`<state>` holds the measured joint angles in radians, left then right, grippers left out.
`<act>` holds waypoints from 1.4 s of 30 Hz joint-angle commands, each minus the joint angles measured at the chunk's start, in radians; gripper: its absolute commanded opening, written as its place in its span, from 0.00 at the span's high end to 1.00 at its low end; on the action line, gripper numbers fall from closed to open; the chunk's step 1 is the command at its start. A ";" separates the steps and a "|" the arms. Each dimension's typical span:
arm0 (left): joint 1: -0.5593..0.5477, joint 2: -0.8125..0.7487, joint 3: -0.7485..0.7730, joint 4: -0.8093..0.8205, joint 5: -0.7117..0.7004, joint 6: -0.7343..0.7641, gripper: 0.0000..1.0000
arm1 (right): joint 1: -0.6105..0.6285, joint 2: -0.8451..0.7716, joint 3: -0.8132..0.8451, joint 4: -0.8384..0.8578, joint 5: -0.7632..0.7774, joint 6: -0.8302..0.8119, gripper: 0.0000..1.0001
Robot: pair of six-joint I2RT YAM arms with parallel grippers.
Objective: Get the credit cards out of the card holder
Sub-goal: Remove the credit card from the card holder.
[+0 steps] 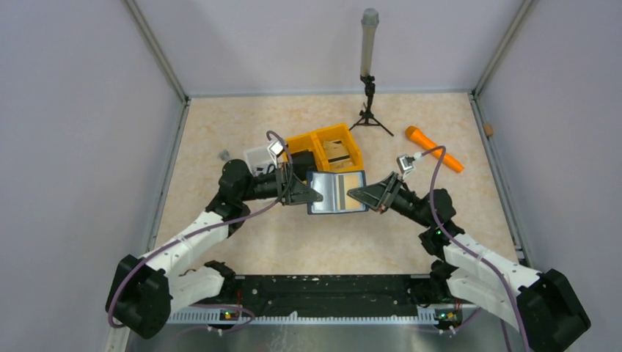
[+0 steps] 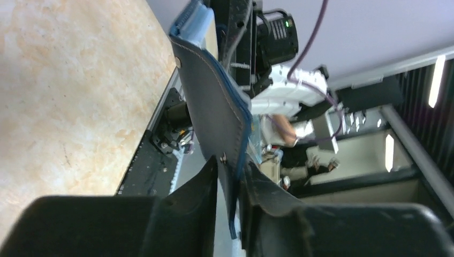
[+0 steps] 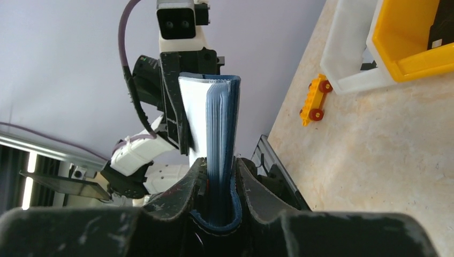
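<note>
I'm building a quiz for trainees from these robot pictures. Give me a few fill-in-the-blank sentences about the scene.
1. The card holder is spread ___, inner faces up.
2. The left gripper is loosening around one edge; the ___ pinches the opposite edge.
3. The two-compartment bin behind it is coloured ___.
Missing: open; right gripper; yellow.

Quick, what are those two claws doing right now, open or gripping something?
Left claw: opening slightly around one edge of the card holder.
Right claw: closed on the card holder's opposite edge.
</note>
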<state>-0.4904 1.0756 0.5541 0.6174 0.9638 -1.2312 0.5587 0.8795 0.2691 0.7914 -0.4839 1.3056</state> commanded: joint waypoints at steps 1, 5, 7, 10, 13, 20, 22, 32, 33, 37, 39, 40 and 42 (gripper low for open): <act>0.048 -0.104 0.114 -0.438 -0.074 0.309 0.64 | -0.008 -0.034 0.021 0.009 -0.008 -0.046 0.93; 0.072 -0.165 0.222 -0.902 -0.358 0.584 0.36 | -0.008 -0.062 0.066 -0.158 0.016 -0.162 0.96; 0.071 -0.171 0.253 -0.989 -0.402 0.639 0.25 | -0.008 -0.066 0.112 -0.287 0.037 -0.244 0.99; 0.068 -0.190 0.269 -1.019 -0.399 0.645 0.25 | -0.008 -0.071 0.162 -0.436 0.102 -0.347 1.00; 0.045 -0.219 0.270 -0.987 -0.392 0.616 0.33 | -0.003 -0.070 0.200 -0.557 0.187 -0.438 1.00; -0.106 -0.139 0.311 -0.815 -0.387 0.530 0.44 | 0.132 0.012 0.350 -0.787 0.531 -0.649 1.00; -0.156 -0.096 0.344 -0.787 -0.407 0.527 0.48 | 0.158 0.047 0.375 -0.821 0.561 -0.670 1.00; -0.225 0.103 0.321 -0.569 -0.466 0.493 0.56 | 0.168 0.044 0.351 -0.686 0.417 -0.624 1.00; -0.220 0.115 0.319 -0.560 -0.458 0.494 0.57 | 0.168 0.039 0.351 -0.686 0.405 -0.617 1.00; -0.162 0.122 0.247 -0.441 -0.358 0.443 0.59 | 0.168 -0.006 0.334 -0.661 0.346 -0.578 1.00; -0.135 0.121 0.208 -0.367 -0.307 0.422 0.62 | 0.167 -0.020 0.318 -0.632 0.313 -0.551 1.00; -0.129 0.125 0.202 -0.360 -0.292 0.420 0.65 | 0.167 -0.023 0.304 -0.610 0.292 -0.531 1.00; -0.126 0.129 0.203 -0.375 -0.272 0.420 0.68 | 0.167 -0.025 0.274 -0.545 0.249 -0.482 1.00</act>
<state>-0.6327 1.2049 0.7715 0.1162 0.6014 -0.7853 0.7181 0.8829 0.5819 0.0780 -0.1333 0.7357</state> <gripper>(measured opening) 0.348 0.187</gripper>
